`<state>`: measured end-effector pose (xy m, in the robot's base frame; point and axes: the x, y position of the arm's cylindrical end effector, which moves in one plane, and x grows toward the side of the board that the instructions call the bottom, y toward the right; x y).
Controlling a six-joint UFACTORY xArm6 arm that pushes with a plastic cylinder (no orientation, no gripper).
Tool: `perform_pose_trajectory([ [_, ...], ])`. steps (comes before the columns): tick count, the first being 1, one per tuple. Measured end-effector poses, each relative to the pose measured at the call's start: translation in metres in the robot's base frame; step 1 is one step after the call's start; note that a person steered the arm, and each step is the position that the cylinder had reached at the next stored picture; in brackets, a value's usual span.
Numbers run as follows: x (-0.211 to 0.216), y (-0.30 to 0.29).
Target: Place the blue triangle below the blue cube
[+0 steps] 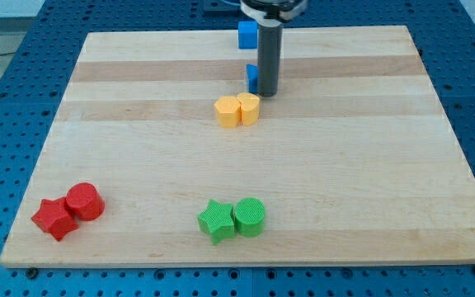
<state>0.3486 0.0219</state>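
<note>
Tool: my tip (pixel 268 93), jawless dark rod | touching blue triangle (pixel 253 78) | blue cube (pixel 247 33) above

place: lab | cue: blue perforated bench (pixel 7 99); wooden board (pixel 138 148) on top

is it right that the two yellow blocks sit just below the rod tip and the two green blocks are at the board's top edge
Not quite. The yellow blocks do sit just below my tip, but the green blocks lie near the board's bottom edge, not its top. The camera view shows this; the block at the top edge is the blue cube.
</note>
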Motion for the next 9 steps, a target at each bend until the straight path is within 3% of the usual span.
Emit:
perform_pose_trajectory([
  [2, -0.006, -0.004],
  [4, -0.016, -0.043],
  [9, -0.069, -0.036],
])
